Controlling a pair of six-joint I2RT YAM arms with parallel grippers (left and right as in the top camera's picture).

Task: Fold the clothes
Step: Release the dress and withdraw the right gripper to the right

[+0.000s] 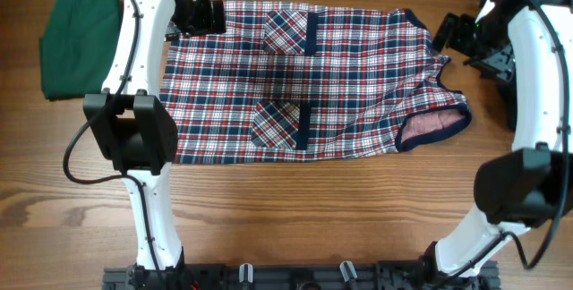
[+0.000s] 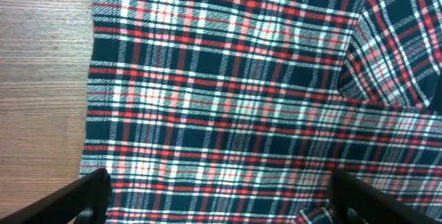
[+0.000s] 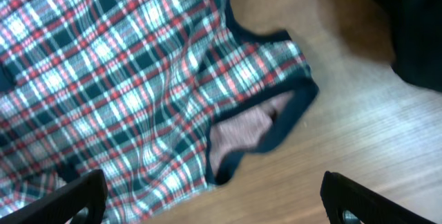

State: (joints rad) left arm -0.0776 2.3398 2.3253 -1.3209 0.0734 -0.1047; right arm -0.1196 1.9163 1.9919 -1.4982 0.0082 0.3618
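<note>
The clothes in play are a red-white-navy plaid dress [image 1: 349,84], spread flat mid-table with two pockets facing up, and a folded dark-green garment [image 1: 81,44] at the far left. My left gripper [image 1: 201,14] hovers open over the dress's far left corner. In the left wrist view the gripper [image 2: 219,200] has plaid cloth [image 2: 228,92] and a strip of bare wood beneath it and nothing between its fingers. My right gripper [image 1: 457,35] is open by the dress's far right shoulder. In the right wrist view this gripper [image 3: 214,200] is empty above the navy-trimmed armhole [image 3: 259,124] and bare wood.
The wooden table [image 1: 295,209] shows bare in front of the dress. Both white arms [image 1: 134,84] reach in from the front edge, the left one lying between the green garment and the dress. A dark shape [image 3: 414,30] fills the right wrist view's upper right.
</note>
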